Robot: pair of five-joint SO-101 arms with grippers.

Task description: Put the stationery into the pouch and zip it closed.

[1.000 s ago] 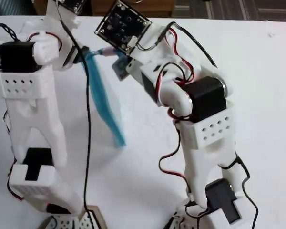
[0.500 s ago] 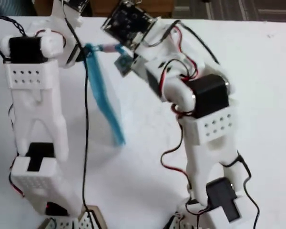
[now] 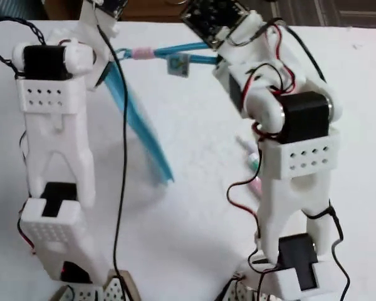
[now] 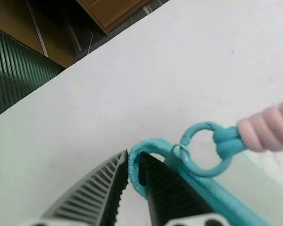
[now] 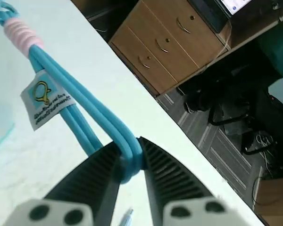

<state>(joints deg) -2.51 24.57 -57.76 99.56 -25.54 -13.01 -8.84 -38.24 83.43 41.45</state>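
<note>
Pouch, 1, pinched at its corner by left gripper; right gripper clamps its 1 cord

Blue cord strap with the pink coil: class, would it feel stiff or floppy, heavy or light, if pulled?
Probably floppy: the thin blue cord strap looks straight only where it is stretched between the right gripper and the translucent teal pouch. Likely light, being so thin. Its smooth round strands might slip.
</note>
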